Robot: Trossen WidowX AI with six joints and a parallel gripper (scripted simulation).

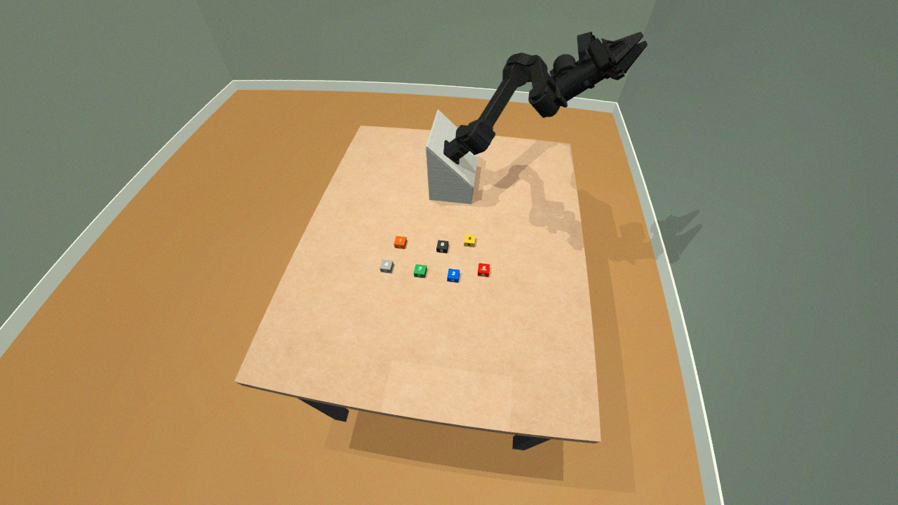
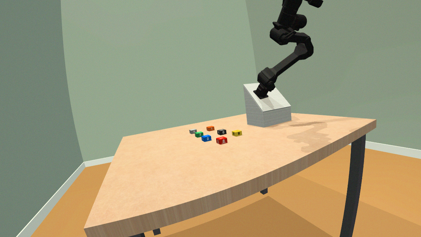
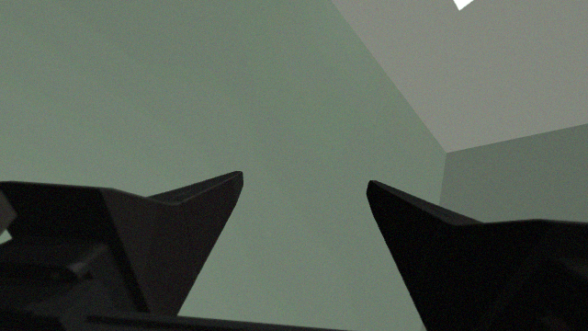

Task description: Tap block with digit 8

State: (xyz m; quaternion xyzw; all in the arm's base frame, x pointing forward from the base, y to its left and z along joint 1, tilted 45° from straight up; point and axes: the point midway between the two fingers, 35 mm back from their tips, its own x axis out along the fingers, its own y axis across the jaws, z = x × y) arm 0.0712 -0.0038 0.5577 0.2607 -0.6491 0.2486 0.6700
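The yellow block shows the digit 8 and stands on the table, at the right of the row nearer the arm's base in the top view. My gripper is open and empty. It is raised high in the air, far up and to the right of the blocks in the top view, pointing away from the table. Its tips are out of the frame in the exterior view. No block shows in the wrist view.
Near the yellow block are a black block with 0 and a red block, likely 6. Also there: blue 2, green 7, orange 1, grey 4. A grey wedge base carries the arm.
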